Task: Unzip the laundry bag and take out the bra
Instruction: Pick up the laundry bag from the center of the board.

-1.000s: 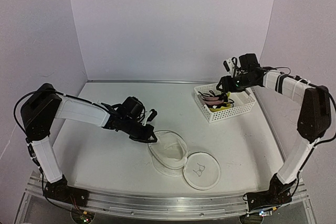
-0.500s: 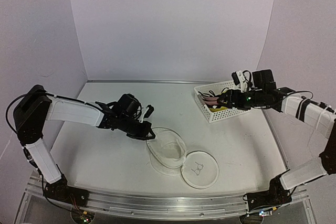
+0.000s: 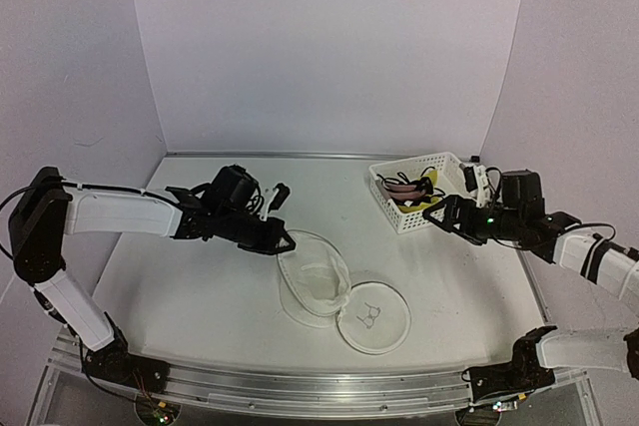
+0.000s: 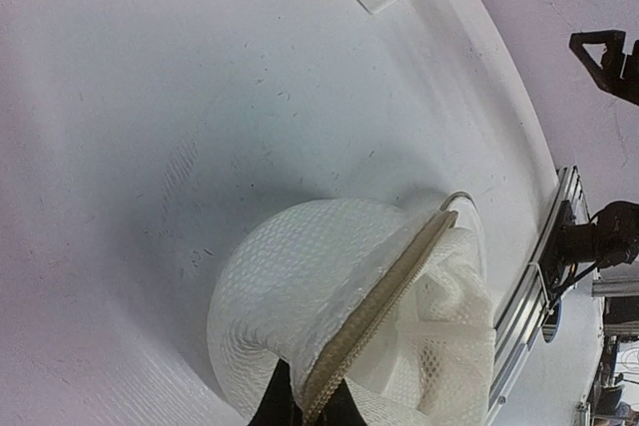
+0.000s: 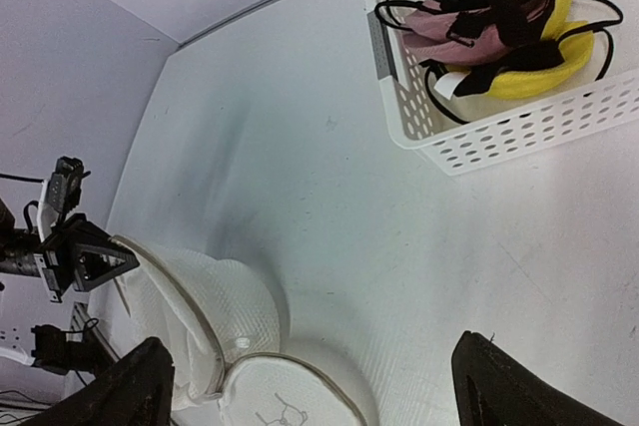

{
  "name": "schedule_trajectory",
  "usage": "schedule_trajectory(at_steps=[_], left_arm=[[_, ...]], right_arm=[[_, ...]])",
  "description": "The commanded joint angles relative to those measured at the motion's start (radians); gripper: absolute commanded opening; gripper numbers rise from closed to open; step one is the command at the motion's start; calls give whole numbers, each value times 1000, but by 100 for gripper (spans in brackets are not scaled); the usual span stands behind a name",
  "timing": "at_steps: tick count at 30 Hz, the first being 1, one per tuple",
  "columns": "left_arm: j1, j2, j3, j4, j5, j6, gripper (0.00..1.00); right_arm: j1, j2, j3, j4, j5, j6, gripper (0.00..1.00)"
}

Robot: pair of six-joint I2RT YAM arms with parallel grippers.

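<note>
Left gripper [image 3: 283, 243] clamped on laundry bag [image 3: 318, 286] zipper rim, bag's 11 o'clock. Right gripper [image 3: 442, 218] spread wide, empty, at basket's [image 5: 519, 132] 5 o'clock.

A black bra pictogram [image 3: 370, 318] marks the round face of the laundry bag [image 3: 329, 291].

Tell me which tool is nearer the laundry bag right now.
Left. The left tool grips the rim of the laundry bag; the right tool hovers apart, beside the white basket.
</note>
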Motion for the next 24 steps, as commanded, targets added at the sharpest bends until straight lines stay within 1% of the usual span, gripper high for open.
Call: schedule_trajectory(at_steps=[1,3,5,10,14,17,19,24], left_arm=[[7,-79,20,-9,-14,50,0],[7,-91,22,-20,-1,74,0],[7,-99,24,-33,11,93,0],[7,-113,25,-62,50,128,0],[7,-136,10,-70,60,143,0],[7,-149,2,-83,87,155,0],[7,-160,-3,-87,108,167,0],[7,-186,-16,-110,126,194,0]], right_arm=[[-2,6,-36,126,-157,46,98],[0,32,-81,217,-263,62,98],[13,52,-105,238,-276,55,97],[164,105,-94,236,-205,17,91],[256,170,-64,259,-160,31,79],[325,236,-30,262,-108,20,73],[336,277,-8,252,-70,8,71],[337,373,18,250,-25,-59,72]])
